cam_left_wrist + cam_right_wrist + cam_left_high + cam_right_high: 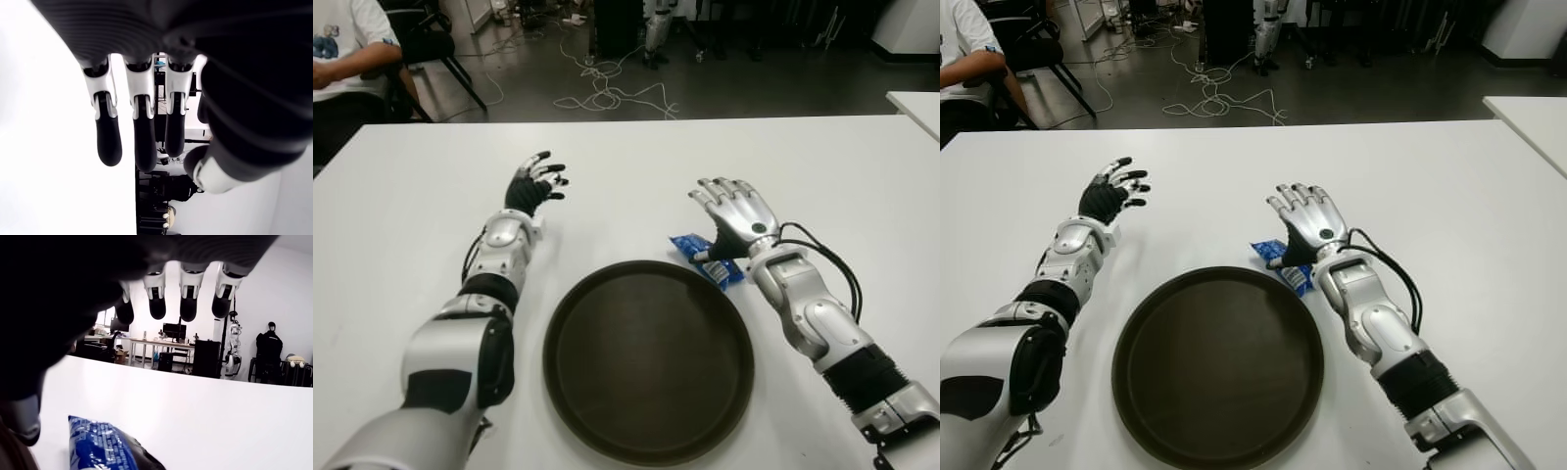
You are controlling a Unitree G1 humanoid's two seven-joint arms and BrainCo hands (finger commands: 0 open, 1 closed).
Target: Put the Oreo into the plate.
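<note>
A blue Oreo packet [697,253] lies flat on the white table [626,166] just beyond the far right rim of the dark round plate [648,358]. My right hand [732,217] hovers over the packet's right end with fingers spread and nothing held; in the right wrist view the Oreo packet [105,451] lies below the open fingertips [188,308]. My left hand [536,182] shows further left on the table, beyond the plate's left side, fingers relaxed and holding nothing.
A person in a white shirt [347,44] sits at the table's far left corner beside a chair. Loose cables [607,93] lie on the floor beyond the table. A second white table's edge [915,106] shows at far right.
</note>
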